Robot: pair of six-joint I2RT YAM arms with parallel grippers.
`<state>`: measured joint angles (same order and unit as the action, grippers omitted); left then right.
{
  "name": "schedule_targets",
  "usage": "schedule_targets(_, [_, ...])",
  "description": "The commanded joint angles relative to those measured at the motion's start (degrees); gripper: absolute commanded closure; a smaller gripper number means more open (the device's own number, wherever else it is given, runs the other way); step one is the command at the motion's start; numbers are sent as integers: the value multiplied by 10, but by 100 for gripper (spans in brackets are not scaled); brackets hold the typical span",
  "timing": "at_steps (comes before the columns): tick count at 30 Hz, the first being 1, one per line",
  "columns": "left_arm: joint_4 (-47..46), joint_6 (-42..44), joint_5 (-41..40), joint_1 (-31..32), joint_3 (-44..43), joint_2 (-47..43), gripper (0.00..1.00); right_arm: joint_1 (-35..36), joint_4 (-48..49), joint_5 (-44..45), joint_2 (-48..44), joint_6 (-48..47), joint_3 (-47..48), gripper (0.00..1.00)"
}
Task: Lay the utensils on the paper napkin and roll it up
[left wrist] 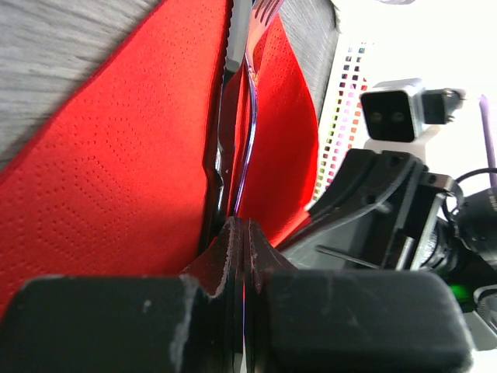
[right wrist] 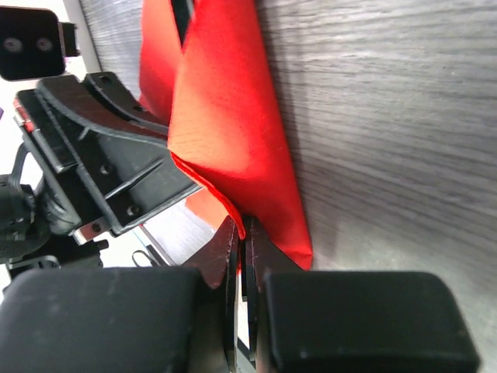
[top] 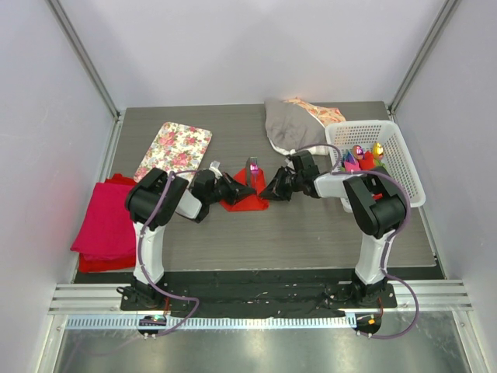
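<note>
My left gripper (left wrist: 241, 233) is at the utensils' handles and my right gripper (right wrist: 242, 233) pinches an edge of the paper napkin (top: 247, 200) mid-table, fork (left wrist: 250, 124) and knife (left wrist: 220, 167) in its fold. Pulling unevenly could tear the thin sheet or spill them.

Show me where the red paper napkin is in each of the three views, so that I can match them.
Top external: the red paper napkin lies at the middle of the grey wood-grain table.
Left wrist: it fills the left and centre, folded up around the utensils.
Right wrist: it stands in the upper centre.
Shared landmark: the table, upper left in the left wrist view, right side in the right wrist view.
</note>
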<state>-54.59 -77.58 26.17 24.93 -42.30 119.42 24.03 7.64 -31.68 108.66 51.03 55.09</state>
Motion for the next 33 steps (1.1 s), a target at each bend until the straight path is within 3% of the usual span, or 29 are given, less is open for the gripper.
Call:
schedule_targets(1, [26, 20, -13, -7, -6, -9, 100, 3, 26, -8, 15, 14, 12, 95])
schedule_targets(7, [25, 20, -12, -7, -6, -21, 100, 4, 7, 4, 37, 9, 21, 95])
schedule_targets(11, [14, 23, -14, -7, 1, -47, 95, 4, -4, 8, 44, 4, 27, 97])
schedule_targets(22, [-21, -1, -12, -18, 76, -126, 89, 4, -23, 18, 44, -3, 31, 97])
schedule_targets(29, [81, 36, -12, -23, 103, -187, 99, 4, -28, 22, 37, -6, 30, 97])
schedule_targets(33, [173, 58, -35, -23, 99, -211, 100, 4, -28, 24, 33, -7, 30, 97])
